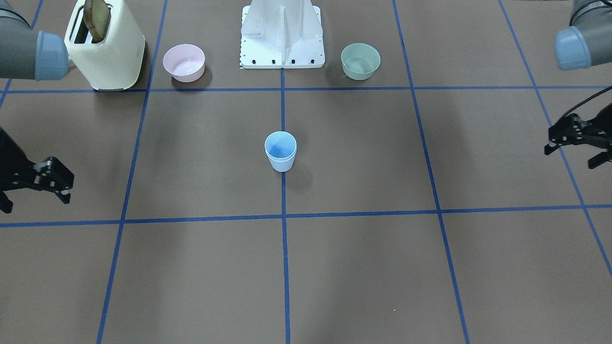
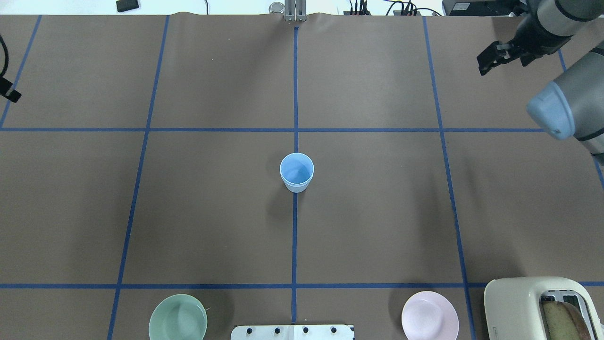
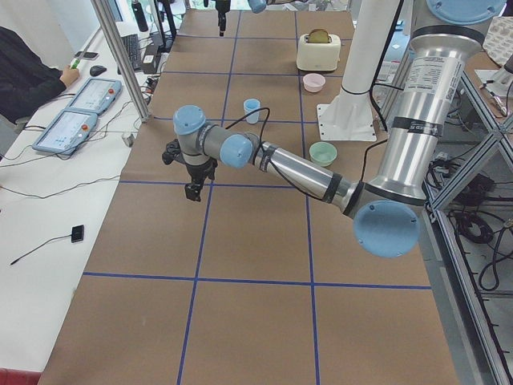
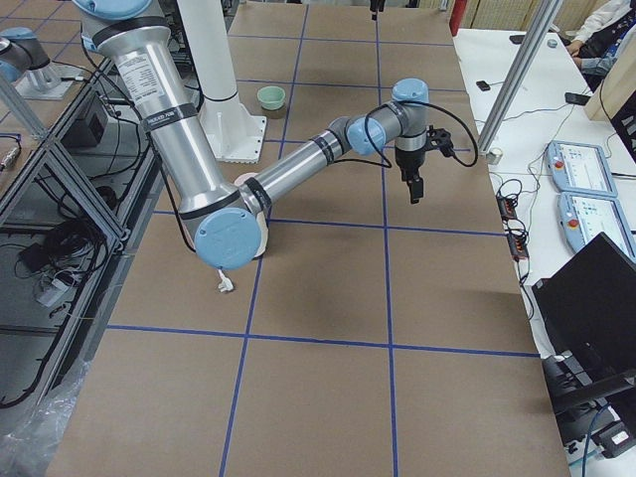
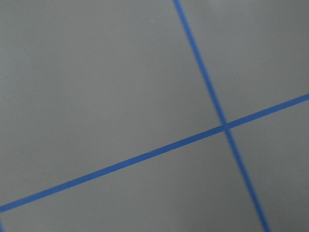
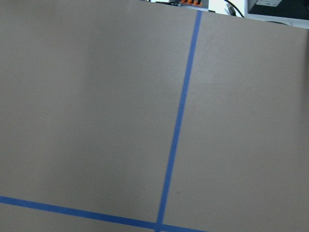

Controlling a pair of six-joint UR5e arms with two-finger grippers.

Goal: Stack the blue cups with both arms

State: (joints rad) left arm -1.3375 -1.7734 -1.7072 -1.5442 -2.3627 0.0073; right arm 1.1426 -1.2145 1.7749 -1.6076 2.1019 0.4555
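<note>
Front view: the blue cups (image 1: 280, 152), one nested in the other, stand upright at the centre of the table (image 1: 363, 267), with the left gripper (image 1: 572, 156) and right gripper (image 1: 33, 200) spread open, empty and far aside; the overhead view shows the same, likely because stacking is done; the wrist views show only table.

Blue cups (image 1: 280, 152): smooth, faintly glossy plastic. Table (image 1: 363, 267): matt brown paper with blue tape lines (image 1: 478, 88). Toaster (image 1: 112, 52): glossy cream shell.

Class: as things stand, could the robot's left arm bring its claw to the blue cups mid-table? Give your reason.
Probably yes. The left claw hangs open off to the side, and nothing stands on the table between it and the blue cups.
</note>
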